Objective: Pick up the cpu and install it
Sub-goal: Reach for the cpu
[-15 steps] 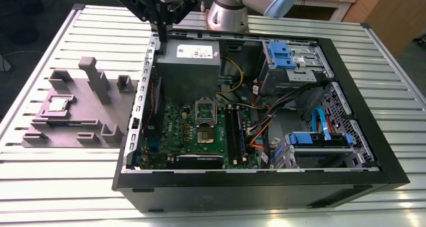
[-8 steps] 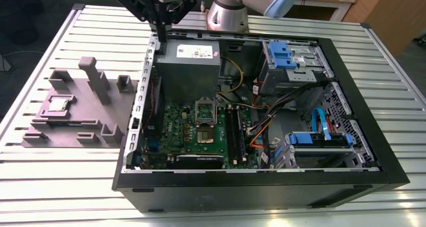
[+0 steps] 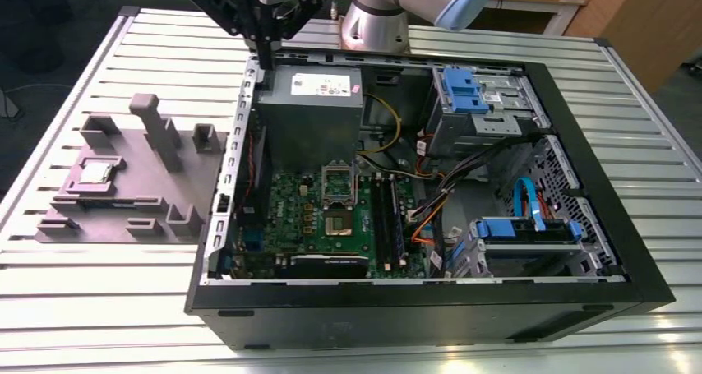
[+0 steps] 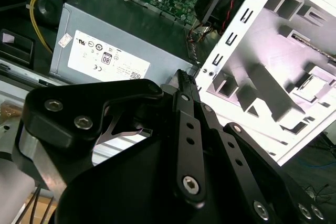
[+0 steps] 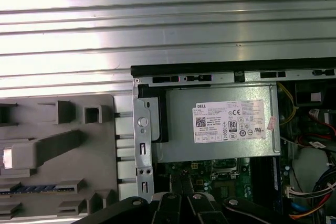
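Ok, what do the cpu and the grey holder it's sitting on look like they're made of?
The cpu: silvery metal top, slightly shiny, with a pale rim. The grey holder: probably matte plastic, judging by its uniform dull moulded blocks.

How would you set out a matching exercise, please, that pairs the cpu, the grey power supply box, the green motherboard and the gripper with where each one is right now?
Things:
1. cpu
2. grey power supply box
3. green motherboard
4. gripper

Places:
A. over the far rim of the computer case, jaws shut
B. inside the case, against its far wall
C. on the grey fixture plate outside the case, at the exterior view's left
D. inside the case, on the near side of the grey box in the exterior view

Pairs: 1-C, 2-B, 3-D, 4-A.
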`<state>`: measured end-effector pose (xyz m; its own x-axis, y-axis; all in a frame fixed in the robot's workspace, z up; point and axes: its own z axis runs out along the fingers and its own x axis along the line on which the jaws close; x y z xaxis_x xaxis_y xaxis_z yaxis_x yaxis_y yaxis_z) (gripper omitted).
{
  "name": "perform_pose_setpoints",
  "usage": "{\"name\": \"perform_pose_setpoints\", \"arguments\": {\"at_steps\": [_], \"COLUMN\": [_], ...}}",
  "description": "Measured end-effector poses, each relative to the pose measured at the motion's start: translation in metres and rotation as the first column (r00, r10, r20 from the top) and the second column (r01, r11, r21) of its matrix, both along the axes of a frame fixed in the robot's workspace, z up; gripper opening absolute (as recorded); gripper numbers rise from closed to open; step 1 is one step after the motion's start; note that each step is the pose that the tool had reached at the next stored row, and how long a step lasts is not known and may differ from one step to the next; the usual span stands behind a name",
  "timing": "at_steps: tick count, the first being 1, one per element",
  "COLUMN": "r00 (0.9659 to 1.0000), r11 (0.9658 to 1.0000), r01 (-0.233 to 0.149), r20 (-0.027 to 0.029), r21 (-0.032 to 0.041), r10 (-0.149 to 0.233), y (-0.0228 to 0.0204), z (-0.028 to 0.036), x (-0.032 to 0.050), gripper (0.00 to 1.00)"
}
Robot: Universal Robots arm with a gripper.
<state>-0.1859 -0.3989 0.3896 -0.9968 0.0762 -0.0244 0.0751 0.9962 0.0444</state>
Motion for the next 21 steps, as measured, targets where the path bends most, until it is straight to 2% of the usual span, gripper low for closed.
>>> {"name": "perform_pose_setpoints", "arguments": {"at_steps": [18, 21], "r00": [1.0000, 1.0000], "r11": [1.0000, 1.0000], "r01": [0.000, 0.000], "r20": [0.0000, 0.0001], "r21": [0.0000, 0.0001], "r10": [0.000, 0.000], "y": [0.0000, 0.0000], "z": [-0.0003, -0.0008], "x": [-0.0033, -0.0061], "gripper": [0.11, 0.11]}}
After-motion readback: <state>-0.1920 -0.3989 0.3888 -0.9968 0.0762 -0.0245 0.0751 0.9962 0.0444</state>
